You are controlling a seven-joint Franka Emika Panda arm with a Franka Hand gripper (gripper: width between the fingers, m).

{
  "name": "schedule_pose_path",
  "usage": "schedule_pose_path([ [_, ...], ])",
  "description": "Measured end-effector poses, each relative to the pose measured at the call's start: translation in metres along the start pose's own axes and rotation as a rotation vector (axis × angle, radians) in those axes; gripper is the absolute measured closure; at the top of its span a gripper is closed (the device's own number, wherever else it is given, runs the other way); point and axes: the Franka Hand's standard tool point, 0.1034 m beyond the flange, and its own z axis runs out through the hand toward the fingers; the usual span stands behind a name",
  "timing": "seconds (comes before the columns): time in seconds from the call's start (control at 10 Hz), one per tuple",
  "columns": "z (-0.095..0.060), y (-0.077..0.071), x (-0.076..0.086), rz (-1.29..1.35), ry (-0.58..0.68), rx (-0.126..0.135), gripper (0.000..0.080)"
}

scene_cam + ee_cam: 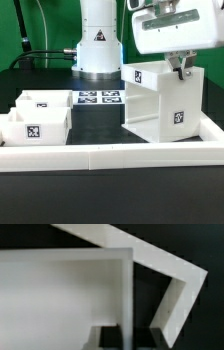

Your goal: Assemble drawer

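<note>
The drawer's tall boxy housing (158, 105) stands at the exterior view's right, tagged on its front and side. Two small trays (33, 127) (47, 101) sit at the exterior view's left, apart from it. My gripper (182, 72) is down on the housing's top near-right wall. In the wrist view the thin housing wall (128, 286) runs between my two black fingers (108, 339), one on each side; my gripper (130, 339) is shut on that wall. The housing's inside (60, 297) is white and bare.
The long low white border wall (110, 156) runs along the front and up the right side, close by the housing; it shows in the wrist view (178, 277). The marker board (98, 98) lies behind the trays. The robot base (97, 45) stands at the back.
</note>
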Motion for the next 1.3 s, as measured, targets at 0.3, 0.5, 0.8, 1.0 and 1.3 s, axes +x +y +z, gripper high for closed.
schedule_pose_path([
  [0.3, 0.002, -0.005, 0.008, 0.389, -0.025, 0.009, 0.0755],
  [0.5, 0.002, -0.006, 0.006, 0.421, -0.024, 0.011, 0.0755],
  [0.8, 0.003, -0.007, 0.006, 0.399, -0.024, 0.012, 0.0755],
  [1.0, 0.005, -0.025, 0.014, 0.382, -0.022, 0.032, 0.0755],
  [1.3, 0.007, -0.043, 0.022, 0.385, -0.025, 0.043, 0.0755],
])
